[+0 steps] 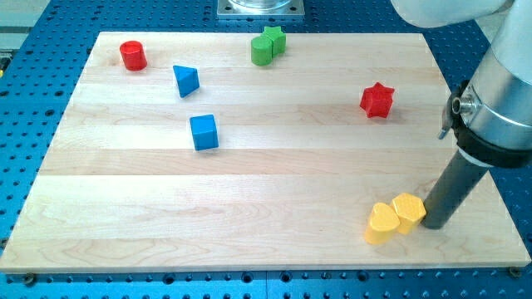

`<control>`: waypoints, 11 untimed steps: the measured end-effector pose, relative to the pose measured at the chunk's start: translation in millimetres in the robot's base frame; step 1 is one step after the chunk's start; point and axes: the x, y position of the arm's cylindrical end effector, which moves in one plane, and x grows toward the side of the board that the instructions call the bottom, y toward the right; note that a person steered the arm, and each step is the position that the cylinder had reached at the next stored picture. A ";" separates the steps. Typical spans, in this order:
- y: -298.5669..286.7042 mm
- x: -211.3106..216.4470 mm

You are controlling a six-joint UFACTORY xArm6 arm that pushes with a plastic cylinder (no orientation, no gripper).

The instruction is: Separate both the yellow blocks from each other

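Two yellow blocks, a heart [381, 223] and a hexagon [408, 209], sit touching near the tabletop's [291, 183] lower right corner. My tip [434, 224] presses the hexagon's right side; the arm carries no hand. Above them lie two blue, two green, two red blocks.

A straight dark rod [450, 193] of matte charcoal colour and round cross-section is seen at the view's right, ending below in my tip [433, 226], which is cut off flat. Above it, the rod is carried by a wider cylindrical housing [499, 100] of light grey, smooth-surfaced, finished at its lower edge by a black ring. A small silver screw or fitting [459, 105] with a thin dark piece beneath it is mounted on the housing's side, and a further pale, rounded arm segment [445, 12] is visible at the view's top.
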 end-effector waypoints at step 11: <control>-108.9 -1.2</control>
